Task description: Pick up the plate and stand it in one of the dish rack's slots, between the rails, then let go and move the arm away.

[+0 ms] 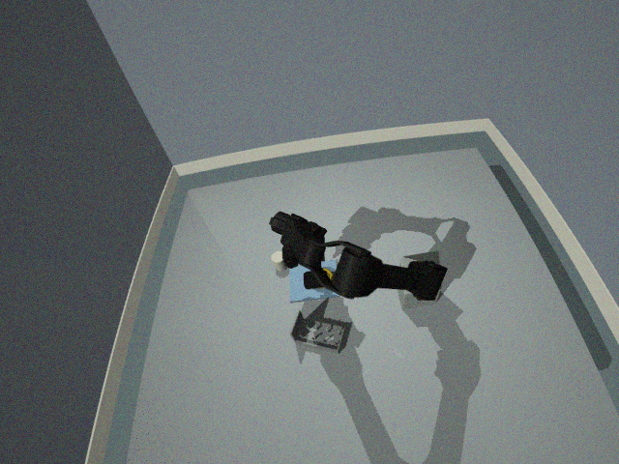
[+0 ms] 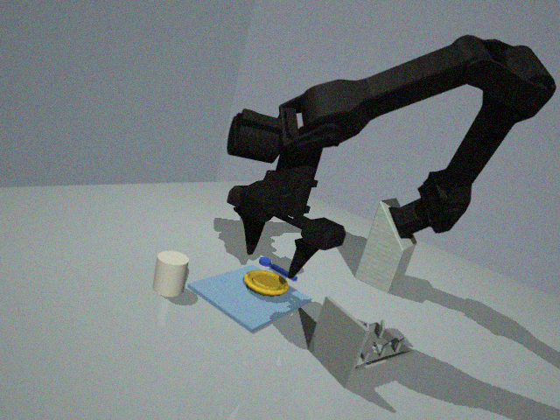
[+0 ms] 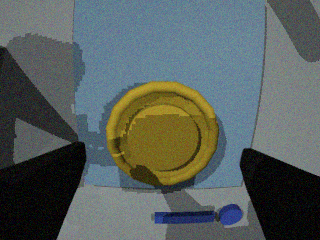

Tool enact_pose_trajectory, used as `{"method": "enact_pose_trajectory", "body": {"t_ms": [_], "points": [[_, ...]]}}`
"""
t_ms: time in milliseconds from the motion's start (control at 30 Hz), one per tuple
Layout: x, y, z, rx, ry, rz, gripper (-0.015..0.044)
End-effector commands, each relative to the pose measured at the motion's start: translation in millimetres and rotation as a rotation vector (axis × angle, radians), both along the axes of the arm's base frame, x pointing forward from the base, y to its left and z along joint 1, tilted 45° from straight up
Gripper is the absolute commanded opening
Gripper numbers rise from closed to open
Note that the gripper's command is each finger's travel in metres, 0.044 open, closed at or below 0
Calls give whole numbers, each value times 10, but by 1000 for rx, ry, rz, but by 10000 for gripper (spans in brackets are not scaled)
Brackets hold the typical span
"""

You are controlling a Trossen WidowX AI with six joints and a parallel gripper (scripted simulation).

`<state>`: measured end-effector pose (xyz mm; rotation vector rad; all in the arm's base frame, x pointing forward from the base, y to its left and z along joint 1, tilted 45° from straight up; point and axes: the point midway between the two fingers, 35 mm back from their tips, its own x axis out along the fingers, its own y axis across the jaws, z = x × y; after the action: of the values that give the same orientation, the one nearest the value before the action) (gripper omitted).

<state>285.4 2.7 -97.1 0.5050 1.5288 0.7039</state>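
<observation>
A yellow plate (image 2: 265,282) (image 3: 162,135) lies flat on a light blue mat (image 2: 221,289) (image 3: 167,34) (image 1: 300,292). In the top view only a sliver of the plate (image 1: 327,273) shows under the arm. My gripper (image 2: 271,262) (image 3: 164,155) is open and empty. It points down just above the plate's far edge, with one fingertip beside a blue spoon (image 2: 272,265) (image 3: 194,216). The dish rack (image 2: 380,346) (image 1: 322,334) stands on the table in front of the mat, with a grey end panel (image 2: 337,339) and nothing in its slots.
A cream cup (image 2: 170,273) (image 1: 277,259) stands upright left of the mat. A grey wedge block (image 2: 384,248) stands at the arm's base, behind the rack. A raised rim (image 1: 325,142) borders the table.
</observation>
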Motion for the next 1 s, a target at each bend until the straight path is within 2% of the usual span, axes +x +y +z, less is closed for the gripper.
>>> {"method": "enact_pose_trajectory", "body": {"t_ms": [0,967], "points": [[-48,74,-77,8,18,-5,400],[-85,283,-297,11,18,-4,398]]}}
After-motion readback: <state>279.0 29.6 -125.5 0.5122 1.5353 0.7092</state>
